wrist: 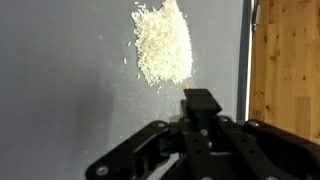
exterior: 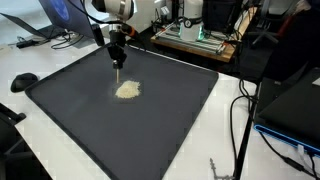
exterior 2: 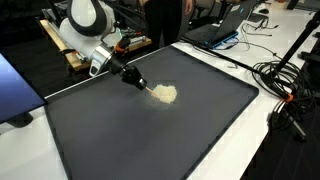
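One heap of pale grains (exterior: 127, 89) lies near the middle of the dark mat (exterior: 180, 110) on the white table (exterior: 213, 130), well apart from every edge, presumably so that stray grains are caught by the mat. The tool (exterior 2: 133, 80) hangs just beside the heap, tilted toward it, jaws clenched. A thin pale sliver (exterior 2: 149, 88) at its tip is gripped, and looks like a thin wooden stick. In the wrist view the tool's closed fingertips show just below the heap.
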